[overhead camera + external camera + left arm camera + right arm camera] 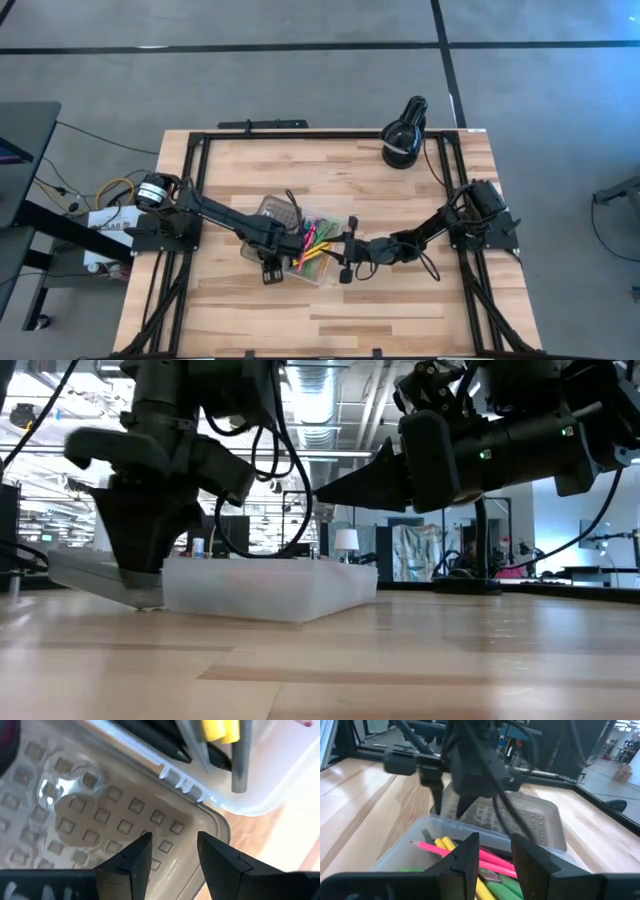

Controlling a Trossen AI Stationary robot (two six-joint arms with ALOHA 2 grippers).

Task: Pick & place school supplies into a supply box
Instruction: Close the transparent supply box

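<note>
High: we see the supply box (312,252) at table centre, left gripper (271,262) at its 9 o'clock, right gripper (345,258) at its 3 o'clock | Low: left fingers touch the lid (95,573) | Left wrist: jaws narrowly apart over the lid, empty | Right wrist: jaws narrowly apart, empty, above the pencils (451,851)

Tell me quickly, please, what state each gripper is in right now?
Left gripper: open, empty, fingers over the supply box's dotted lid.
Right gripper: open, empty, above the school supplies in the box.
</note>
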